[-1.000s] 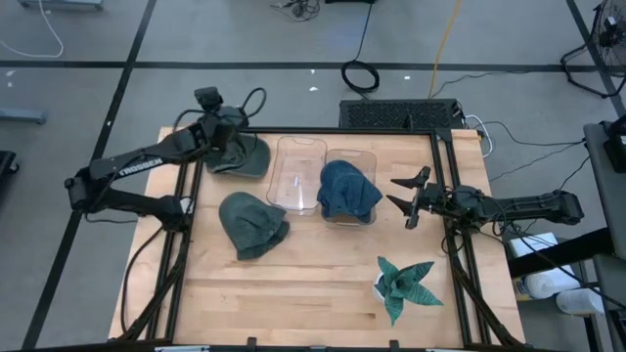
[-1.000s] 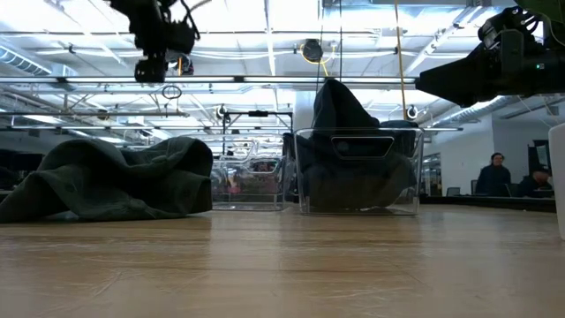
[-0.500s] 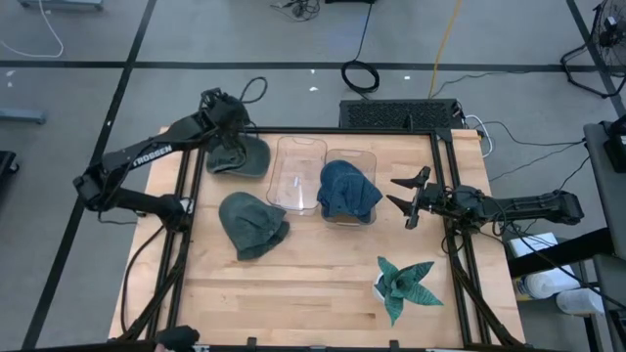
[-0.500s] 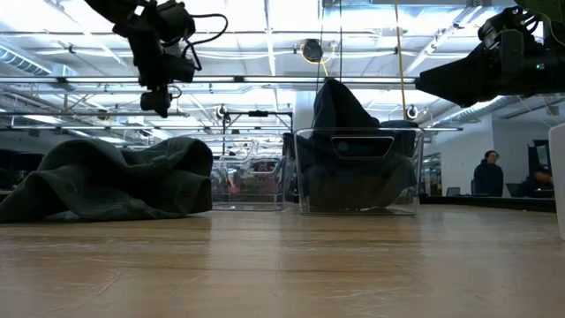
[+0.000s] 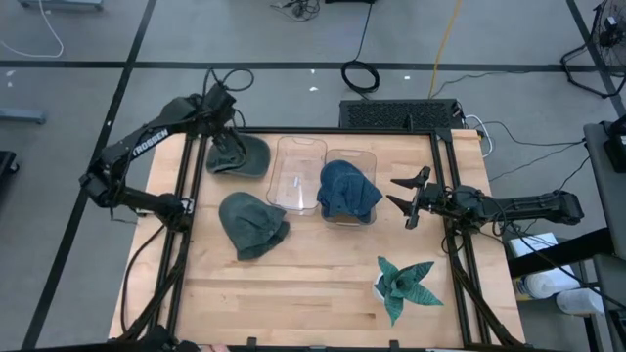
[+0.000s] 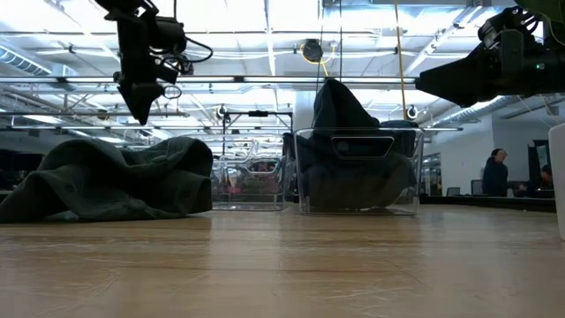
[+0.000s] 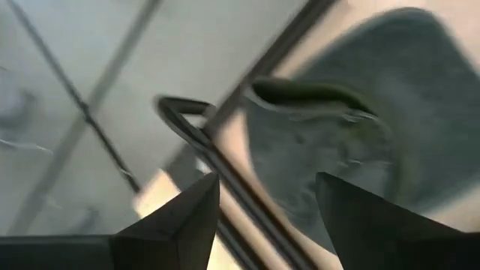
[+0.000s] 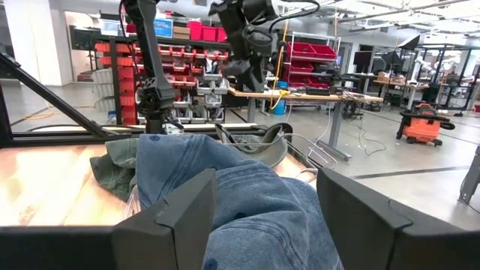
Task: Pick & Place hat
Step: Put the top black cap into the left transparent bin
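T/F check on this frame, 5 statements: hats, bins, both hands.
1. The blue denim hat sits in a clear plastic bin. True.
2. The other clear plastic bin holds a green hat. False: it is empty; both green hats lie on the wooden table.
3. The left hand is over the dark green hat at the table's far left corner, fingers open, holding nothing. True.
4. The right hand grips the blue denim hat. False: it is open, off to the side of that bin, and holds nothing.
5. The green folded paper plant is next to the second green hat. False: it lies at the near right, well apart.
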